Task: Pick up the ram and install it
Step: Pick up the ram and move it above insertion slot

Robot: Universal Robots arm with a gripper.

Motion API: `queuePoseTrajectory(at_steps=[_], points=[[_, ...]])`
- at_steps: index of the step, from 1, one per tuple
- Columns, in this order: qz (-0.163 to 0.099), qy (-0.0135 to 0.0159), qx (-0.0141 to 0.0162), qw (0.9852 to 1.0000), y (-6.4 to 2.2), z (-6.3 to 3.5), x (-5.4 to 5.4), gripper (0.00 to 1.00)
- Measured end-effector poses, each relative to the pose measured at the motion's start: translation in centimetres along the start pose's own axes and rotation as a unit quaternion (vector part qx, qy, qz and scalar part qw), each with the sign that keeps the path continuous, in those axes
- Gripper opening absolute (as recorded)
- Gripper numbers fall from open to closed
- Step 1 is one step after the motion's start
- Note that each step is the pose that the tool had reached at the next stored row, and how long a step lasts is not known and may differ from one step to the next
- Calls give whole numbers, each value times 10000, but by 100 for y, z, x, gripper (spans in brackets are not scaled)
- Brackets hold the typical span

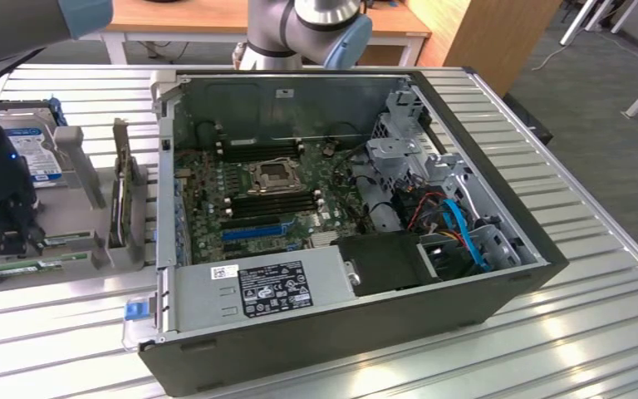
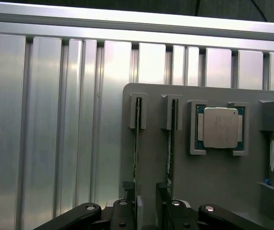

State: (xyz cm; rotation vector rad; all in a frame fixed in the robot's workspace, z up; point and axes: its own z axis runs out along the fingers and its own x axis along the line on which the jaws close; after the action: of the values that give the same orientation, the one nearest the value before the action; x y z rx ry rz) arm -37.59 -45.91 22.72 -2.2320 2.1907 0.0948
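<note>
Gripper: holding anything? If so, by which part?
Nothing is held. The gripper is open at the gray holder, close to the two ram sticks standing on edge in their slots.

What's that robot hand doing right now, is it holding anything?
Hand: open, holding nothing, right by the ram sticks standing in the grey holder.

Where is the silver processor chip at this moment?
In the wrist view, the processor chip lies flat on the grey holder, beside two ram sticks standing on edge.
</note>
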Motion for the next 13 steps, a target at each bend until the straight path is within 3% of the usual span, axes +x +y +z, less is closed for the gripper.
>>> queuePoseTrajectory(at_steps=[13], points=[[0,0,0,10000,-2,59,14,31]])
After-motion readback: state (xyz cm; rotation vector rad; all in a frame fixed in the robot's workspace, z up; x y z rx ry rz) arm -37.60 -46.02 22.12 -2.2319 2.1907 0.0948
